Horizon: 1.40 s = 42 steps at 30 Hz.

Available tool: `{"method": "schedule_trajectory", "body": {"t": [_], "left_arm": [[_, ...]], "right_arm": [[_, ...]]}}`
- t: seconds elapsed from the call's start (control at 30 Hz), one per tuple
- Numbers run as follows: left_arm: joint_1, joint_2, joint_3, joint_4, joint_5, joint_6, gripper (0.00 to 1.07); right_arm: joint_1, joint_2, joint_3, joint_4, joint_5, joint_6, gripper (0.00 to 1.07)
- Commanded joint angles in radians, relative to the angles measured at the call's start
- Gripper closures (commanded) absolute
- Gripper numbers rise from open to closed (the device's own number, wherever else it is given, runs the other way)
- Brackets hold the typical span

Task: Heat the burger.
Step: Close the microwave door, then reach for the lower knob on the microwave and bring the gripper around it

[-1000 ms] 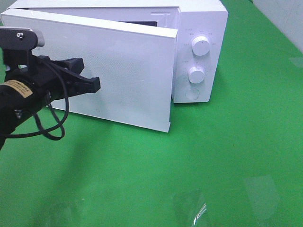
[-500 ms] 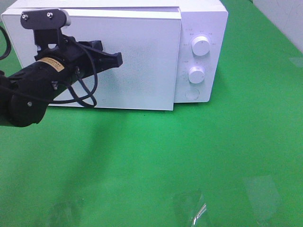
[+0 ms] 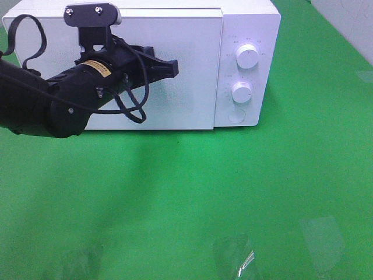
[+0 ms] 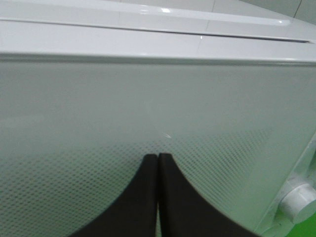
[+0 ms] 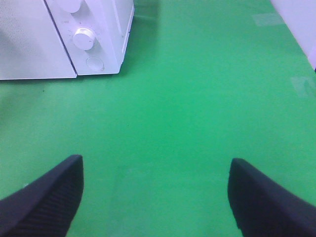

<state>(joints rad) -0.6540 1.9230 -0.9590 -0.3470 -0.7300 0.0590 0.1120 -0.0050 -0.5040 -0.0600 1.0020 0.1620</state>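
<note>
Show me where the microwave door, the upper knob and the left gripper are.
microwave door (image 3: 195,87), exterior high view, bare front panel.
upper knob (image 3: 247,56), exterior high view, its round face.
left gripper (image 3: 173,69), exterior high view, between its shut fingertips.

Evenly lit green cloth (image 3: 233,192) spreads everywhere, meeting a pale wall (image 3: 349,17) far right.

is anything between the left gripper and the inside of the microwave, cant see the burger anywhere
Yes: the microwave's door is closed, and the shut left gripper sits right in front of its panel. The burger shows in no view, so whether it is behind the door cannot be told.
</note>
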Motion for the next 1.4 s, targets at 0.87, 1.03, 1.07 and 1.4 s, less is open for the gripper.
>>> {"method": "schedule_trajectory", "body": {"t": [0.87,1.03,1.07,1.4], "left_arm": [[-0.167,-0.058,0.099,-0.123,0.251,0.113,0.23],[-0.145,-0.143,0.113,-0.126,0.618,0.158,0.06],[-0.145,-0.143,0.113,-0.126,0.618,0.158,0.06],[0.087,-0.308,0.113,-0.058,1.108,0.15,0.06]], "right_arm": [[-0.006,-0.026,0.003,-0.002,0.002,0.002,0.32],[-0.006,-0.026,0.003,-0.002,0.002,0.002,0.32],[-0.006,-0.026,0.003,-0.002,0.002,0.002,0.32],[-0.006,-0.026,0.003,-0.002,0.002,0.002,0.32]]}}
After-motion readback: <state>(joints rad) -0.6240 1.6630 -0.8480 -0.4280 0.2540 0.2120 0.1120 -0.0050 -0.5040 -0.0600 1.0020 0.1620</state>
